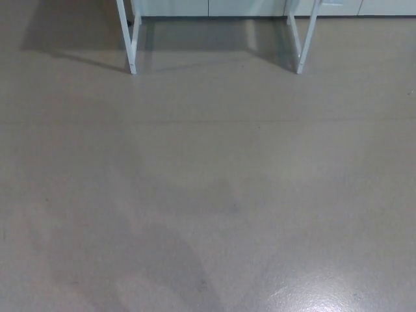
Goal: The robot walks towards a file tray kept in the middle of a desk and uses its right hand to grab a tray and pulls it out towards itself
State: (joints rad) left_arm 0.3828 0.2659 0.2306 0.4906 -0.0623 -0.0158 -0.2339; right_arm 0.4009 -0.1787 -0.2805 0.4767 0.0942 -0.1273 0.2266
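— While the head camera looks down, what fills the view?

— Mostly grey floor [208,195], smooth, with a soft sheen at about five o'clock and faint darker shadows spreading from the centre toward seven o'clock.

— Anything standing on it?

— Two white frame legs at the top edge. The left leg [130,39] sits near eleven o'clock, the right leg [303,39] near one o'clock, both with feet on the floor and well apart. Behind them, at twelve o'clock, runs a pale wall panel [214,8].

— Where is the file tray?

— It does not show; only the legs of what may be the desk reach into the picture, and its top is cut off.

— And the hands, fingers wide or narrow?

— Neither hand appears, so I cannot tell how the fingers stand.
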